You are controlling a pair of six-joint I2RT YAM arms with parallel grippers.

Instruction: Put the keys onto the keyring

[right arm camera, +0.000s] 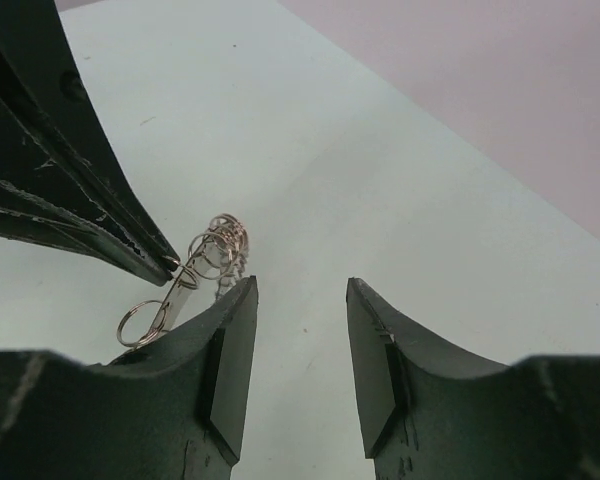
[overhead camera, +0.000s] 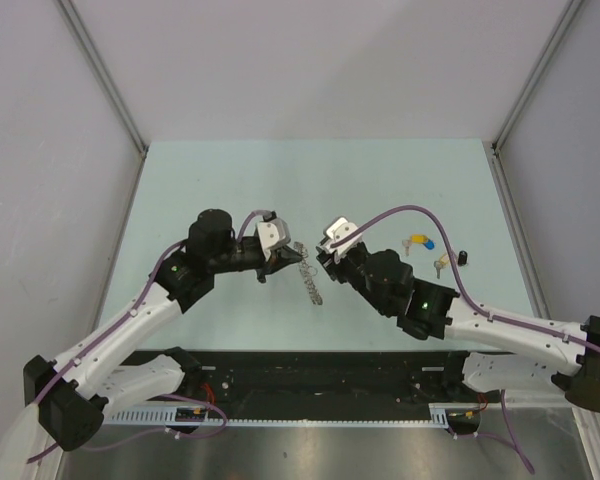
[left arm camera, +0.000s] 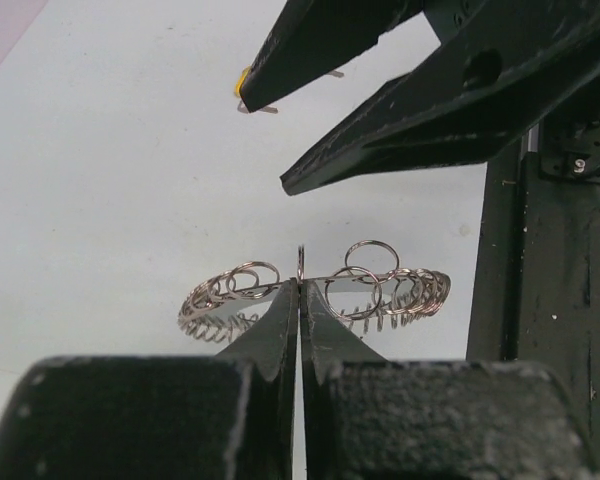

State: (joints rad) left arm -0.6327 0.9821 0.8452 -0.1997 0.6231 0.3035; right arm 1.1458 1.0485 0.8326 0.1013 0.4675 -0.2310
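The left gripper (left arm camera: 300,290) pinches the springy, coiled silver-wire keyring (left arm camera: 412,292) mid-table, the right gripper (right arm camera: 300,300) gaping just beside it, tiny coloured-head keys (overhead camera: 417,241) lying apart on the matte pale-green table (overhead camera: 230,180) between grey walls (overhead camera: 40,150)

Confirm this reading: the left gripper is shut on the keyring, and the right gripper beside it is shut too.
Not quite. The right gripper is open, with a clear gap and nothing held, as the right wrist view shows. The left gripper is indeed shut on the keyring.
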